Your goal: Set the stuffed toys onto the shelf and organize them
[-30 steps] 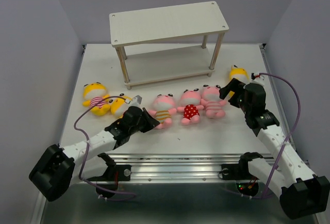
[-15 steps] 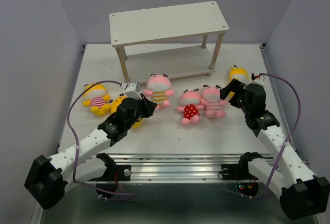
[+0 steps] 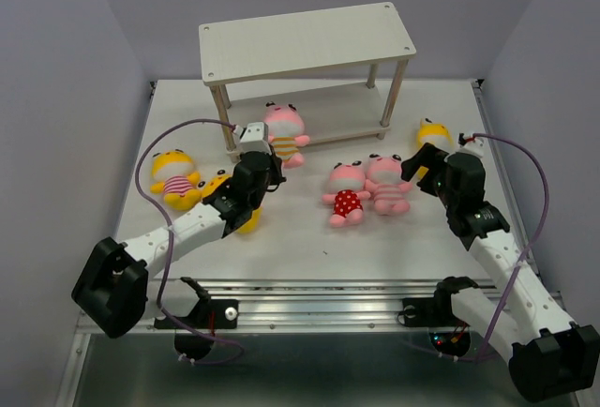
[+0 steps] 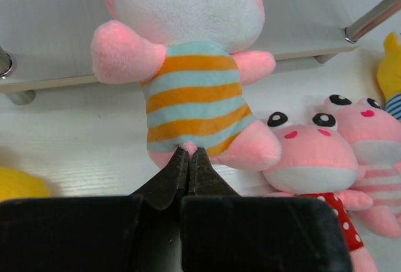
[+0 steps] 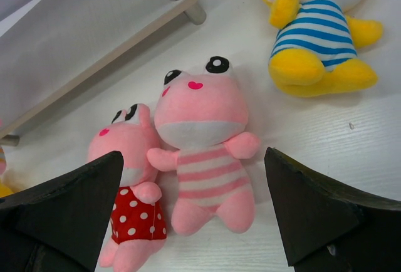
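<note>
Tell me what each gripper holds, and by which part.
Left gripper: shut on the yellow-striped pink toy, fingers pinching the bottom of its body. Right gripper: open, holding nothing.

Left arm stretches toward 12 o'clock, left gripper (image 4: 189, 154) fingers pinched tight on the yellow-striped pink toy (image 4: 191, 96). Right gripper (image 5: 193, 159) hovers at 3 o'clock, fingers spread wide.

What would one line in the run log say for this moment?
left gripper: shut on orange-striped pink toy, at shelf lower board edge | right gripper: open above pink-striped pink toy
</note>
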Motion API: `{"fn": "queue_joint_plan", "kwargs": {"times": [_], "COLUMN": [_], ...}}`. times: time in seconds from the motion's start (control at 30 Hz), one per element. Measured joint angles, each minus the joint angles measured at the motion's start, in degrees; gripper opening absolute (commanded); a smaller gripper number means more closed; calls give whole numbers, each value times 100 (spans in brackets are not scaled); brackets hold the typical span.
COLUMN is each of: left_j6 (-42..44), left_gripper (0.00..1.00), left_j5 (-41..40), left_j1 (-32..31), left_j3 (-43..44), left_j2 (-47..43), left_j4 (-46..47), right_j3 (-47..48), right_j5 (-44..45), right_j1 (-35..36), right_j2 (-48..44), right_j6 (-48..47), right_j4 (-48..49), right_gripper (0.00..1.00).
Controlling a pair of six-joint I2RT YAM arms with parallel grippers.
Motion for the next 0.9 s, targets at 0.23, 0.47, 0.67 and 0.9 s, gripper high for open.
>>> {"fn": "queue_joint_plan", "kwargs": {"times": [0.23,0.47,0.67,0.9], "left_j6": [118,118,96,96], "left_gripper": [0,0,0,0], "left_j5": [-66,-177,-304,-343], "left_j1": [420,734,734,870], "left_j3": [125,125,127,203], "left_j2": [555,885,1226,1449], "left_j4": [291,848,1156,1268], "right_j3": [-24,-26,-26,-31], "right_j5": [90,105,120,170], "right_j1": [0,0,0,0], "right_j2": [-92,-92,-87,-87], "right_j6": [-35,-37,-55,-59], "right_j4": [-4,-2,0,-2], "right_gripper": [100,100,100,100]}}
